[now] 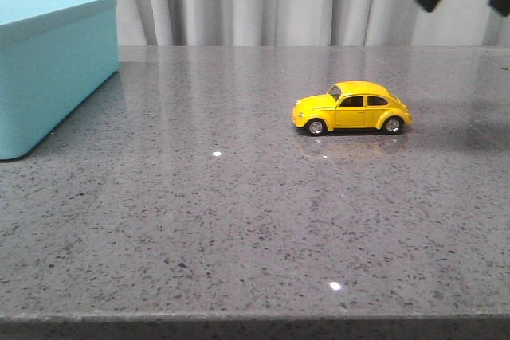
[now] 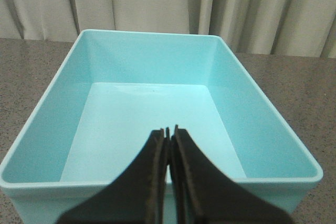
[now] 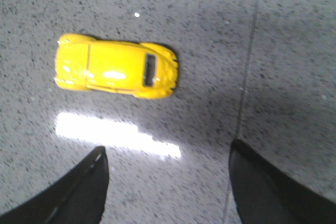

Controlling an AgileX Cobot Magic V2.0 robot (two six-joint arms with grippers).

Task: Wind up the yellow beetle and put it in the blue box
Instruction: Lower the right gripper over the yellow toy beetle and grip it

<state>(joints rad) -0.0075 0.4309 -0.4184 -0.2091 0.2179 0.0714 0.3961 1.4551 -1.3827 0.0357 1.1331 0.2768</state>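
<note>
**No readable text in any view**

Nothing can be read here — no letters, numbers, brand marks or signs. The yellow beetle (image 1: 351, 107) shows plain glossy paint on its side and roof, with no badge or plate legible. The blue box (image 2: 157, 108) has smooth unmarked walls and floor — no label or print. The speckled table (image 1: 239, 220) carries no markings.

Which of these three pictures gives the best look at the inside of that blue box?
The left wrist view: it looks down into the blue box, showing its floor and three inner walls, with nothing inside. The front view catches only one outer corner of it at the table's left edge. The right wrist view does not show it, only the yellow beetle.
</note>
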